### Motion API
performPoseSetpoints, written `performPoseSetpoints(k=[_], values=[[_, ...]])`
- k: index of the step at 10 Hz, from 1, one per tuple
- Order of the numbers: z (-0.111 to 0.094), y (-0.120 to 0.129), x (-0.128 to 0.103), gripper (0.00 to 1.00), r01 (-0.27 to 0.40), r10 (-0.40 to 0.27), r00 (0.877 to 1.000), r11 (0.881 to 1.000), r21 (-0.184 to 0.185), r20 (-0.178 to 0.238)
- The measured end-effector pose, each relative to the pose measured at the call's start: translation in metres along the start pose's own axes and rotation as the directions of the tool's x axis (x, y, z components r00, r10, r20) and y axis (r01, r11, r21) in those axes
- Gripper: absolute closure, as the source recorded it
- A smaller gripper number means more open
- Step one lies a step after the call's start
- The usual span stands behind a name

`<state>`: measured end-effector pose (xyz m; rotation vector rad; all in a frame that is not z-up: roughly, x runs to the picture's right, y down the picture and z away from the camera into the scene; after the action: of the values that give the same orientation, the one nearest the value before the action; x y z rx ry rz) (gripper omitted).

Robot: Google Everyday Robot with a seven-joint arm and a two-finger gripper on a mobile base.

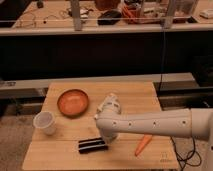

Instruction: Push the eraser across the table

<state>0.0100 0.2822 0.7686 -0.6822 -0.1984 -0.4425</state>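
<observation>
Black striped eraser [92, 145] lies flat near front edge of wooden table [55, 157], left of orange carrot [143, 144]. Gripper [106, 138] closed, just at eraser's right end, contact unclear. Farther back: pale cup [44, 122], orange bowl [73, 102], white bottle [109, 105].

The tabletop [145, 95] is pale matt slatted wood, the eraser [91, 145] matt black, the cup [44, 123] translucent plastic, and the gripper [108, 137], at lower centre beside the eraser, ends a smooth white arm [150, 122].
</observation>
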Motion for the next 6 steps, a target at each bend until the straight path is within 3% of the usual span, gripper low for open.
performPoseSetpoints(k=[6], values=[[0.006, -0.007, -0.018, 0.99, 0.036, -0.036, 0.999, 0.999, -0.011, -0.017]])
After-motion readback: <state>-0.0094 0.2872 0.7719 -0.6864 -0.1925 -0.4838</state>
